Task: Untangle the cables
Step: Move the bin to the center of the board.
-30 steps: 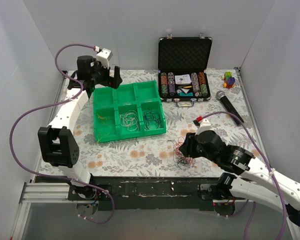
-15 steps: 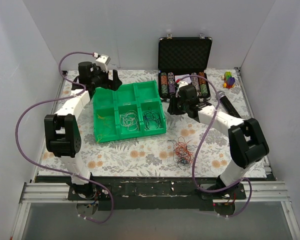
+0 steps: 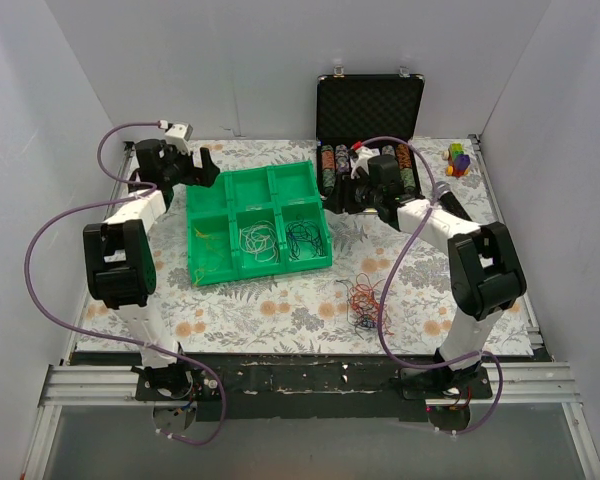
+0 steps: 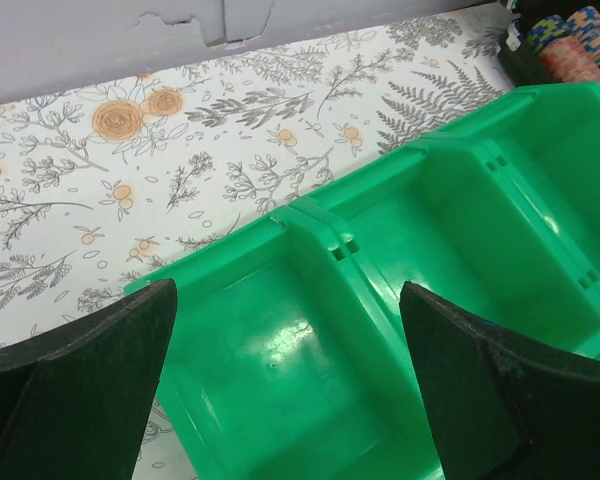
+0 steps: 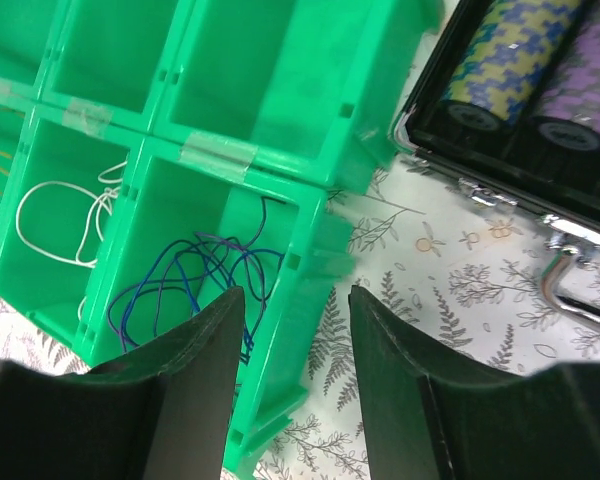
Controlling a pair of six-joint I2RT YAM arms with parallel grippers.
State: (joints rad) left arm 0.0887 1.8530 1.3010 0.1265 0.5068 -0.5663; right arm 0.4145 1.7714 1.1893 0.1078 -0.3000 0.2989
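heap of thin red-black wires (image 3: 363, 303) lies well nearer than right pincer (image 5: 295, 300), half-open, empty; long axis maybe fore-aft; left pincer (image 4: 287, 300) wide, farther.

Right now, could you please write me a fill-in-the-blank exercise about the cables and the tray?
1. The blue cables lie in a compartment of the ____ tray.
2. The white cables lie in the front row's ____ compartment.
3. The red and black tangle lies on the ____, outside the tray.
4. The jaws of the left gripper are wide ____.
Missing words: green; middle; table; open.
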